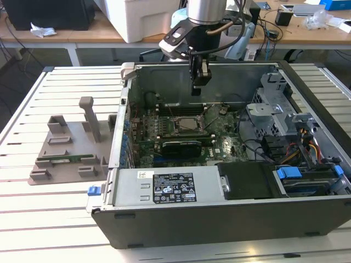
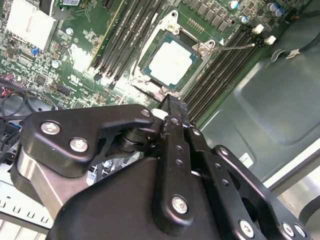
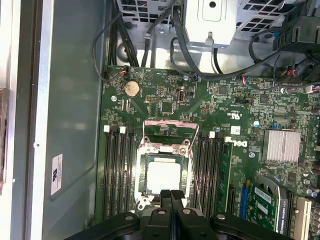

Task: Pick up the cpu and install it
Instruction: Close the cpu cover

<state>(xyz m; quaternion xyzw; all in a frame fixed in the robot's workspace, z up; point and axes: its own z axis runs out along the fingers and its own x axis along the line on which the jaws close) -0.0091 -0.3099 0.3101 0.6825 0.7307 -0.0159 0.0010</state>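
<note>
— One gripper is seen in the upper middle of the exterior view, hung over the open computer case. How are its fingers held?

— They are pressed together, tip against tip, and nothing is gripped between them, as is seen in both wrist views.

— Where is the cpu found?

— The cpu is seated flat in its socket on the green board, between two banks of black memory slots. It is not touched by the gripper, which is held above it. In the exterior view it is found near the middle of the frame, inside the case.

— What is laid outside the case?

— A grey tray with upright posts is set on the slatted table, at the frame's left, just beside the case.
</note>
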